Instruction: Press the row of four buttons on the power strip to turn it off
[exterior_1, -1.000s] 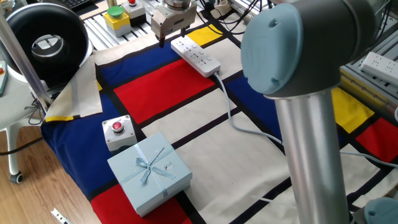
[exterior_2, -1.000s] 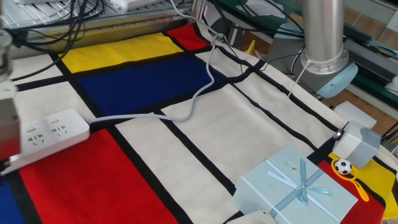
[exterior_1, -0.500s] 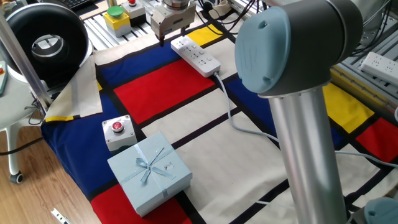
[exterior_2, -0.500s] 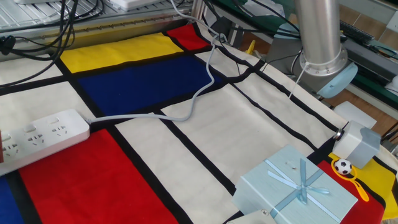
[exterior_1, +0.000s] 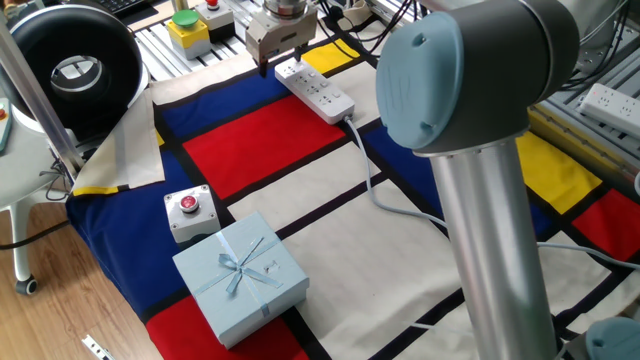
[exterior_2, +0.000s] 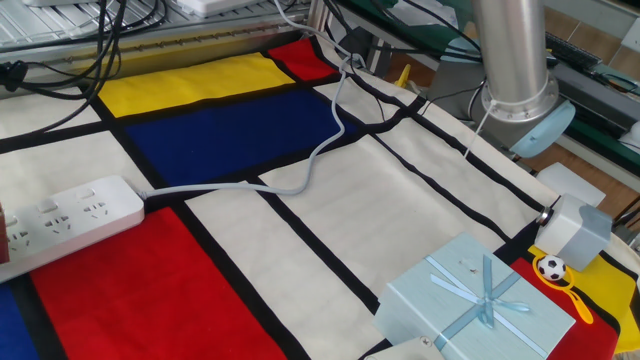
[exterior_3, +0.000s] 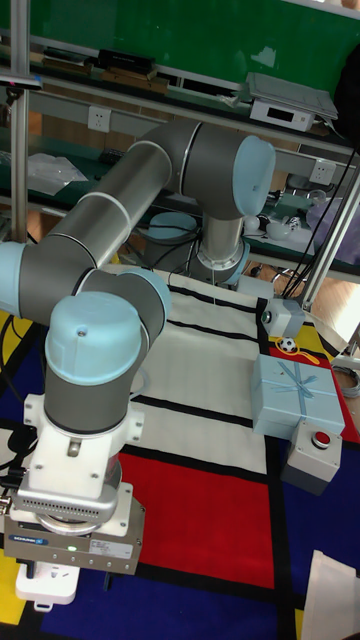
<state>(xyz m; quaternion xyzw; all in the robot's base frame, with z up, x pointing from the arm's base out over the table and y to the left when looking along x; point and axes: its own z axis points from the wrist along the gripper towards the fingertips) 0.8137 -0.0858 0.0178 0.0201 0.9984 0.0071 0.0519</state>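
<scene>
The white power strip (exterior_1: 316, 90) lies on the checked cloth at the back, and its pale grey cord (exterior_1: 372, 185) trails toward the front right. My gripper (exterior_1: 263, 68) hangs just over the strip's far left end with a dark fingertip pointing down; an open gap between the fingers shows. In the other fixed view the power strip (exterior_2: 70, 216) reaches the left edge, and the pale buttons (exterior_2: 86, 193) sit in a line along its far side. The tall fixed view has two dark fingertips showing below the gripper body (exterior_3: 70, 545), above the power strip's white end (exterior_3: 45, 590).
A light blue gift box (exterior_1: 240, 275) stands at the front, with a red button in a grey housing (exterior_1: 188, 210) beside it. Behind are a green button in a yellow housing (exterior_1: 187, 28) and a black round device (exterior_1: 75, 70). The arm's elbow (exterior_1: 470, 70) looms at right.
The gripper has shifted left along the strip, sliding out of the other fixed view and uncovering more sockets. The elbow swung a little left. Little differs over the last half second.
</scene>
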